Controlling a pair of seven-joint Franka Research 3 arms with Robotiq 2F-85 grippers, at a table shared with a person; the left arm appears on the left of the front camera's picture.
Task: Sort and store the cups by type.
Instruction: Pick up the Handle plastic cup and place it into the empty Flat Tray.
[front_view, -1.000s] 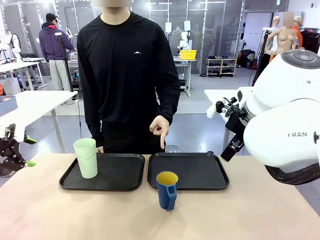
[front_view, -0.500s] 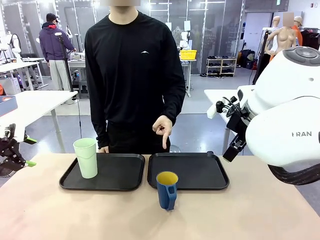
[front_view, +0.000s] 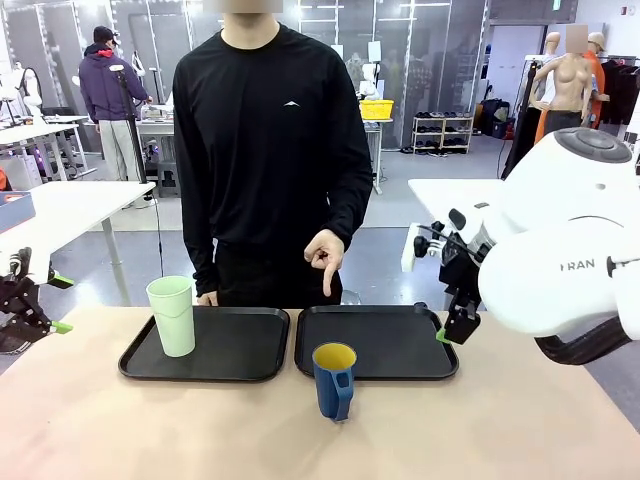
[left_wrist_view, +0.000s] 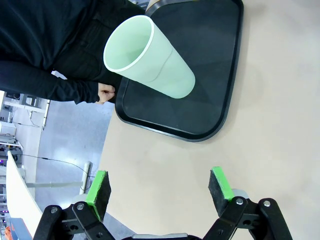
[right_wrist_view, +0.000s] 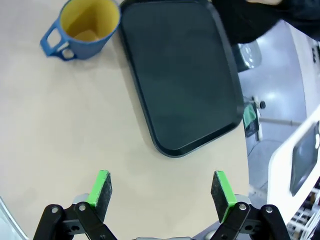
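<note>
**Three Cameras Covering One Table**

The front camera is sitting on the robot's side, facing across the table (front_view: 120, 430) toward the person (front_view: 275, 150) and taking in the whole tabletop. The left wrist camera is looking in from the table's left edge, rolled sideways, at the left tray (left_wrist_view: 215, 50) and mint tumbler (left_wrist_view: 150, 60) — the right wrist camera is looking down on the right tray (right_wrist_view: 185, 90) and blue mug (right_wrist_view: 87, 22). The front view is sharing these with each.

Mint-green tumbler (front_view: 173, 318), blue mug (front_view: 333, 385) yellow inside, black trays (front_view: 240, 342)
</note>
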